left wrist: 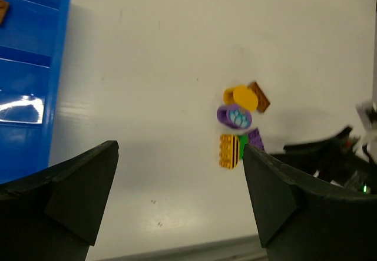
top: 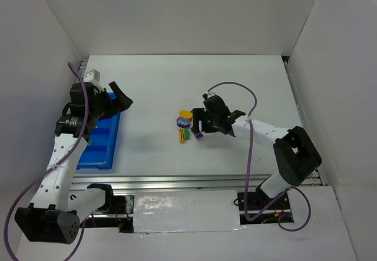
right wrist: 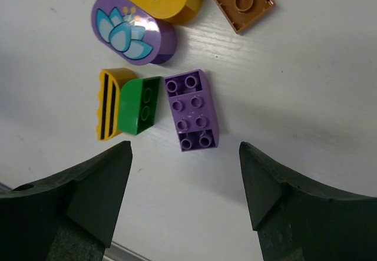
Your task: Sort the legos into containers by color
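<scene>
from above we survey the whole table [top: 235, 84]; each wrist view looks down, the right closest, and all share the legos [top: 182, 122].

My left arm [top: 56, 161] rises from its base and leans over the table's left side. My left gripper [left wrist: 179, 149] tips downward, jaws spread wide and holding nothing. My right arm [top: 265, 132] reaches inward toward the middle, wrist pitched down. My right gripper [right wrist: 185, 146] hangs low there — jaws apart, gripping nothing.
</scene>
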`<state>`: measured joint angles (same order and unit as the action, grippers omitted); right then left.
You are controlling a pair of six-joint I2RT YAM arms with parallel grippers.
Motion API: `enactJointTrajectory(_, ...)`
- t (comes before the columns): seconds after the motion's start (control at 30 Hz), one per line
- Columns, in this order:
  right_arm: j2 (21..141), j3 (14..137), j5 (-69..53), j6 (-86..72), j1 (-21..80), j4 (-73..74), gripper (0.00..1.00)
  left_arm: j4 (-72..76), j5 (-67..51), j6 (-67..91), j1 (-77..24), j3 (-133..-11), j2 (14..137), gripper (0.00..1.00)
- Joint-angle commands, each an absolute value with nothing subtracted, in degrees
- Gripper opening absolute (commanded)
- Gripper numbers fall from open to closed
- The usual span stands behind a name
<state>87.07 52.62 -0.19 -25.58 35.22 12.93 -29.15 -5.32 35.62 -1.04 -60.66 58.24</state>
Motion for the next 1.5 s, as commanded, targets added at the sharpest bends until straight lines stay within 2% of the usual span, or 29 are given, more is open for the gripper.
enactJointTrajectory(0.0,90.6,56.9,2.5,-23.1,35.6,15.9,0.80,-33.0,-13.2,26.5,-2.2,-60.3,56.1,1.00)
enactJointTrajectory(0.07,93.5,58.8,3.4,-23.5,35.6,17.0,0.75,-33.5,-12.9,24.2,-2.2,-59.1,53.8,0.99)
enactJointTrajectory(0.27,98.6,62.2,5.0,-23.8,37.2,19.2,0.72,-29.9,-12.7,23.7,-2.3,-51.5,46.1,0.99)
enactJointTrajectory(0.57,102.2,63.7,8.2,-24.8,38.2,21.2,0.63,-30.1,-12.7,23.2,-2.3,-51.2,46.6,1.00)
enactJointTrajectory(1.0,102.8,63.9,7.8,-25.9,40.3,19.3,0.61,-29.7,-13.7,23.1,-2.3,-50.9,46.9,1.00)
enactJointTrajectory(1.27,103.2,64.0,9.7,-26.6,40.3,19.7,0.40,-29.5,-14.1,23.0,-2.3,-50.7,47.3,1.00)
enactJointTrajectory(1.4,100.6,62.2,12.1,-27.5,40.4,19.3,0.21,-29.2,-16.8,22.8,-2.3,-50.6,48.1,1.00)
enactJointTrajectory(1.47,96.7,60.3,13.3,-28.1,40.3,18.6,0.02,-28.6,-20.5,22.7,-2.3,-50.4,48.2,1.00)
